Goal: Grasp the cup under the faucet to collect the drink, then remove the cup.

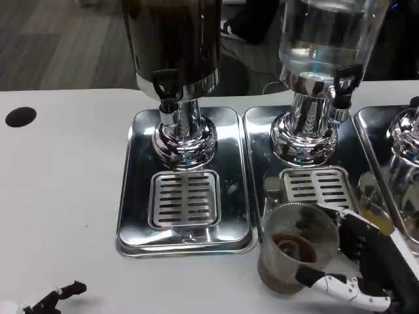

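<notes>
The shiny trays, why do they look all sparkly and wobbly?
In the head view, the left tray and middle tray act like mirrors: bright glare streaks and bent reflections of the dispenser bases. The cup in the right robot hand looks slightly blurred.

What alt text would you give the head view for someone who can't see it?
The robot's right hand holds a clear cup with a little dark drink, off the drip grate below the clear dispenser; the dark dispenser stands to its left.

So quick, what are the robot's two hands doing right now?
Left hand: barely in view at the bottom edge, so cannot tell.
Right hand: holding the clear cup with dark drink in it.
</notes>
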